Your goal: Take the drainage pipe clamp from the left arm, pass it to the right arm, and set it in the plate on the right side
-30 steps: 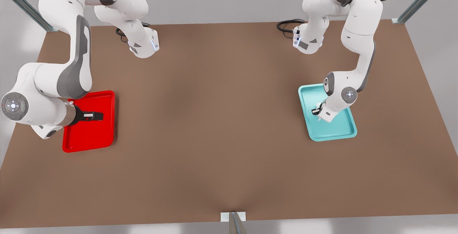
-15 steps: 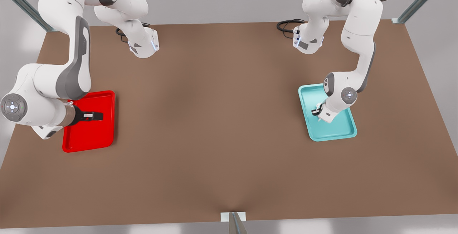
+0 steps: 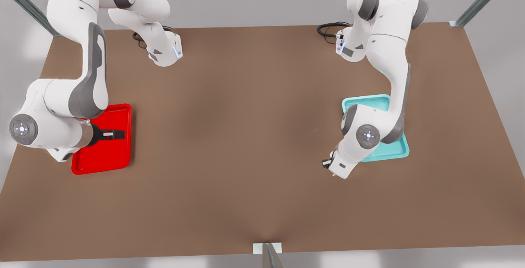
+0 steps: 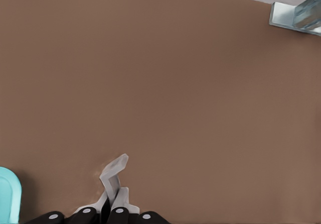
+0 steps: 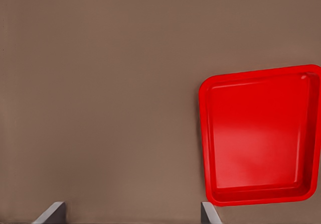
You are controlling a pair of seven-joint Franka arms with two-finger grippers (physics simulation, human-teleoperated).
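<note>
The left gripper (image 3: 327,163) grips the clamp (image 4: 114,176) tight, above the table (image 3: 246,137) beside the teal tray (image 3: 393,147). The right gripper (image 3: 119,135) waits open beside the red plate (image 3: 123,153). Next, I think, they must meet for the handover.

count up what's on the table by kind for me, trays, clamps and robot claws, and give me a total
Trays: 2, the red tray and the teal tray.
Clamps: 1, the white pipe clamp, held in the left claw.
Claws: 2, the left claw and the right claw, which hangs open beside the red tray.
Total: 5.
</note>
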